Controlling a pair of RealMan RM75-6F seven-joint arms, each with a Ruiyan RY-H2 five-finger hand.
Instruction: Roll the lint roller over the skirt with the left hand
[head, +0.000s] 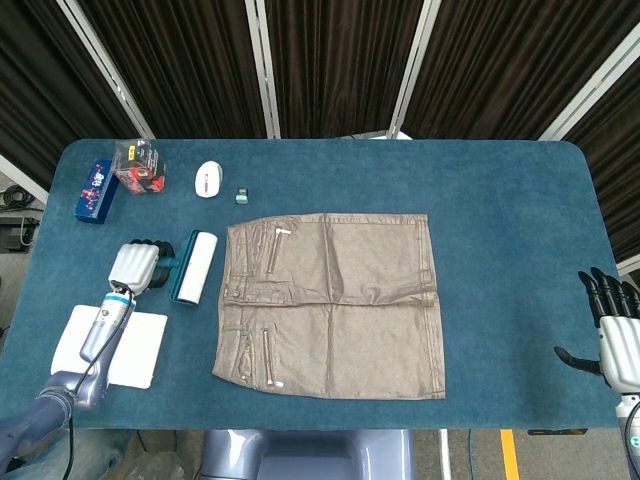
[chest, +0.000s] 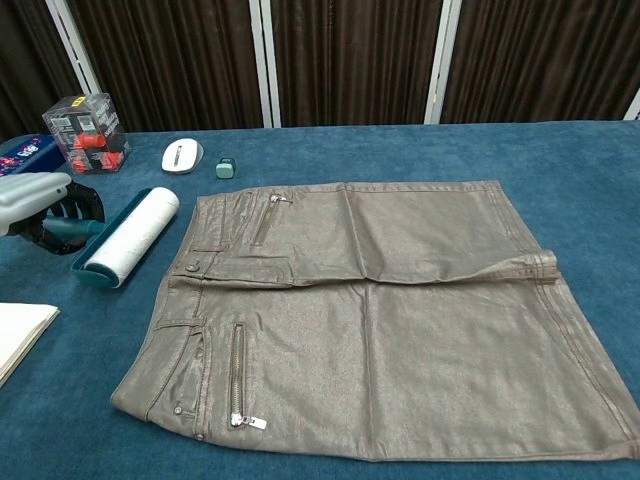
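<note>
Nearest to the robot, at the left front of the blue table (head: 500, 200), lies a flat white cloth (head: 112, 345); the left forearm passes over it. At the right front edge the right hand (head: 612, 335) is beside the table, its dark fingers (head: 600, 292) spread apart and holding nothing.

In the middle of the table the brown skirt (head: 332, 302) lies flat, with the waistband toward the left and the zippers on that side. In the chest view the skirt (chest: 370, 310) fills most of the near table.

Just beside the skirt's waistband, to the left, is the lint roller (head: 194, 266), with its white roll in a teal holder. It is on the table, apart from the skirt. In the chest view the lint roller (chest: 125, 238) lies at a slant, and its teal handle goes into the left hand (chest: 40, 205). In the head view the left hand (head: 136, 265) is at the handle side of the roller, and its dark fingers are curled around the handle.

Farther back, near the far left corner, are a white mouse (head: 208, 179), a small teal object (head: 241, 195), a clear box (head: 139, 166) with red contents, and a blue box (head: 96, 189).
</note>
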